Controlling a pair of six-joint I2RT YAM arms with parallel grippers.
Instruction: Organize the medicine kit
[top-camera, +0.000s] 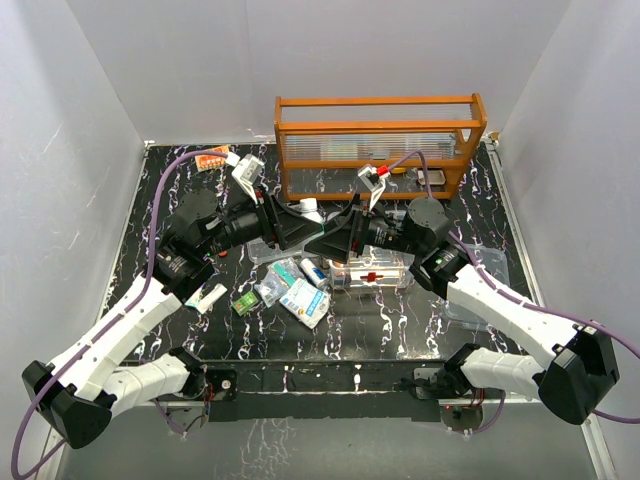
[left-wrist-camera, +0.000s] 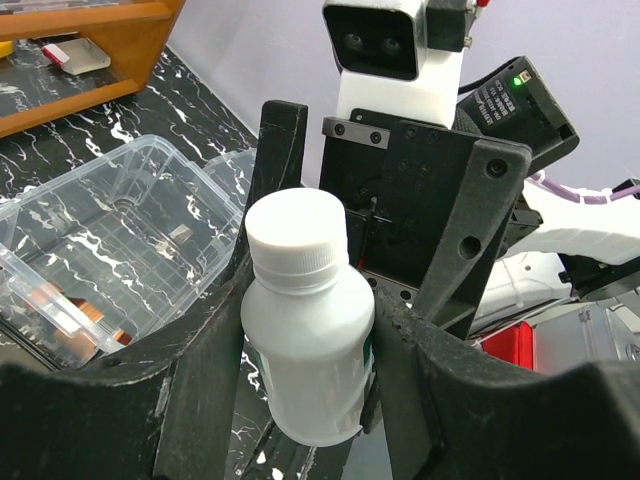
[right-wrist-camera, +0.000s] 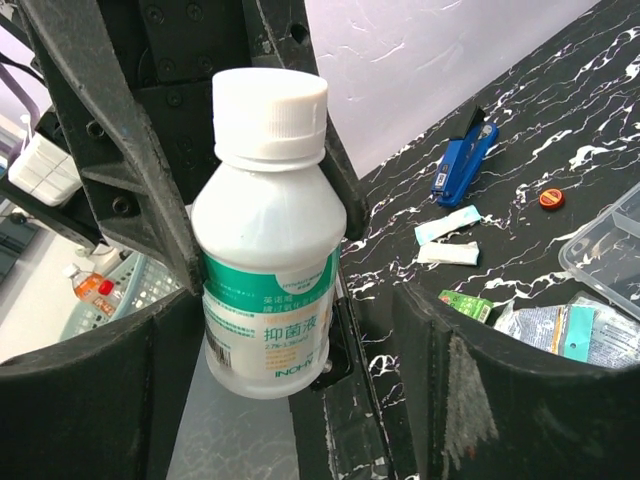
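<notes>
Mid-air handover, arms meeting over the middle of the bench. Left end effector is clenched on the white bottle, pads on either side of the body below the shoulder. Right end effector straddles the same bottle but has not gripped it: its wrist view shows a clear gap on one side, while the other finger is at or against the label (cannot tell which). The medicine kit, the clear box with the red cross, sits on the bench just below and to the right of the meeting point; loose packets lie beside it.

Risks as judged:
1. The bottle looks off-centre in the right jaws, so closing would load one finger first and push the bottle sideways against the left grip. It could twist or tilt.
2. If the left lets go before both right pads are seated, the smooth round body drops onto the kit or the packets and probably rolls.
3. The two sets of fingers are interleaved and very close, so any closing or withdrawal off axis could knock finger on finger and jar the bottle loose.
4. A grip landing near the tapered shoulder rather than the straight wall would tend to squeeze the bottle out.
</notes>
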